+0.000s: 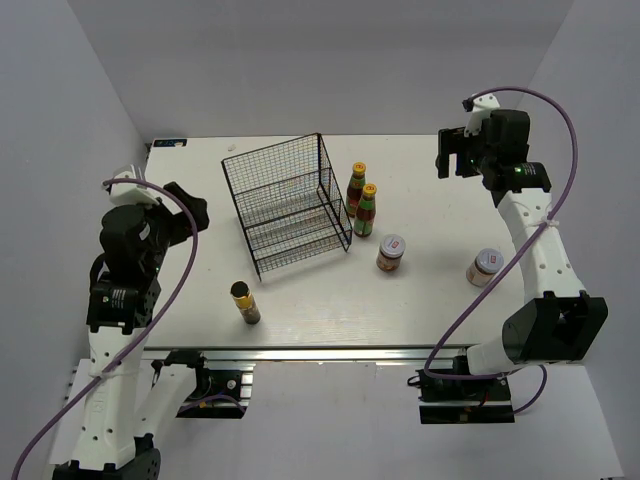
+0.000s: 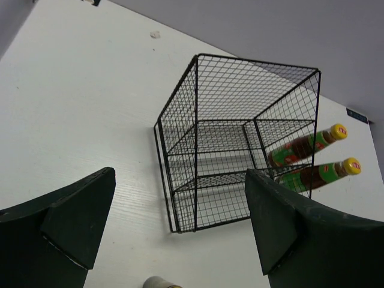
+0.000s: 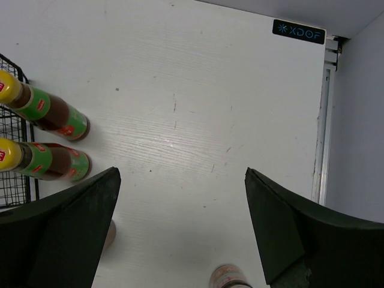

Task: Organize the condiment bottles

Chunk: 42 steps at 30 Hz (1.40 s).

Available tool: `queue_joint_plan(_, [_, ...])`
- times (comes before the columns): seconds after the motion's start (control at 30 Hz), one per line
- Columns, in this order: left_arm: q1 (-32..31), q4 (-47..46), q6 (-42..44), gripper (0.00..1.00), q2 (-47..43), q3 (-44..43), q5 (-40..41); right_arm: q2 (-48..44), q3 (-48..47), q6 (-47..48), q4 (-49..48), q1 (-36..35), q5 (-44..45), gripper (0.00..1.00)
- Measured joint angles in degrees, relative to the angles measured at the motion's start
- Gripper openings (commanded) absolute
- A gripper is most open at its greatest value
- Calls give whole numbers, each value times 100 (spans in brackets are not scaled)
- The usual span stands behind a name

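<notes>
Both arms hover over the white surface, the left end effector and right end effector spread wide and holding nothing, while all five condiment bottles stand outside the wire rack: two red-sauce bottles just beside it on the right arm's side, two white-lidded jars further that way, a dark bottle near the front edge. The slim sauce bottles stand nearly touching, so a finger closing on one could topple its neighbour or snag the rack's wire; the dark bottle, if tipped, could roll off the edge.
</notes>
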<state>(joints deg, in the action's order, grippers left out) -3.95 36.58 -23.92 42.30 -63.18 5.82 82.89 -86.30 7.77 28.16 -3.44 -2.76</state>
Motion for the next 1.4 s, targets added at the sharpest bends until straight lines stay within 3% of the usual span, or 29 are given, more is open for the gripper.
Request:
queue_joint_plan(0.13, [0,155,-17,98,-7,20,-308,0,0,225,87,0,-341,89])
queue_joint_plan(0.27, [0,289,-96,98,-48,114,-608,-7,90,1294,162,-35,-1412,89])
queue_joint_plan(0.47, [0,431,-205,92,-55,221,-866,103,28,2031,485,-603,-2229,89])
queue_joint_plan(0.57, [0,472,-245,89,-107,284,-951,468,-415,1668,472,-772,-2361,67])
queue_joint_plan(0.6, [0,501,-256,89,-125,297,-981,621,-601,1488,433,-802,-2332,54])
queue_joint_plan(0.67, [0,507,-278,89,-168,350,-1038,852,-826,1189,297,-914,-2159,50])
queue_joint_plan(0.77, [0,557,-310,91,-192,400,-1143,1121,-1040,809,282,-1231,-1731,61])
queue_joint_plan(0.97, [0,544,-363,92,-153,463,-1290,1543,-1182,446,216,-1971,-1274,69])
queue_joint_plan(1.4, [0,546,-570,93,-323,774,-1425,2575,-1757,264,-94,-2162,-184,71])
